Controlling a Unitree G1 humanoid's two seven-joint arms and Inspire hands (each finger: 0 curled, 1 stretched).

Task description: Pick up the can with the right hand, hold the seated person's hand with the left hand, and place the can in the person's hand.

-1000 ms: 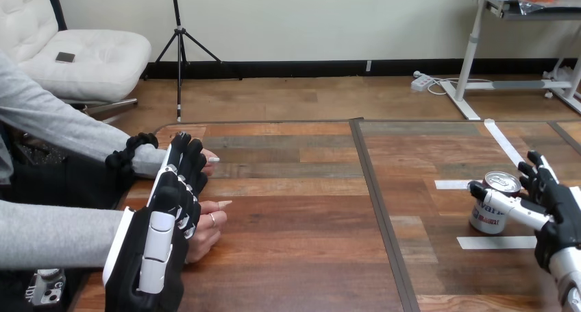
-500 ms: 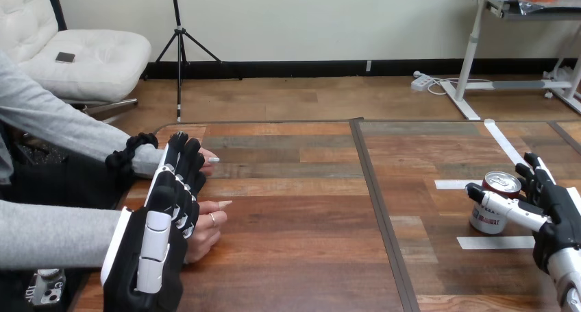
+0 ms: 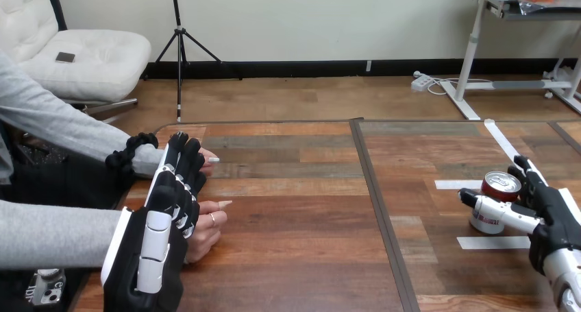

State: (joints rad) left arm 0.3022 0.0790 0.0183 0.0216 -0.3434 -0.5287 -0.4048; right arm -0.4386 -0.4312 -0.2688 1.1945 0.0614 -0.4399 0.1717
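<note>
right hand (image 3: 551,212) is open around the can (image 3: 499,185) near the tabletop's right edge; left hand (image 3: 161,236), fingers straight, beside the person's hand (image 3: 205,233).

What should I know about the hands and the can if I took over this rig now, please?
Right robot hand: open around the silver cylindrical can with a red top, thumb in front, fingers behind; can stands on the wooden table, not lifted.
Left robot hand: open, upright beside the person's hands; no hold visible.
Done: right hand brought to the can.
Left to do: hold the person's hand, grasp and lift the can, place it there.
</note>
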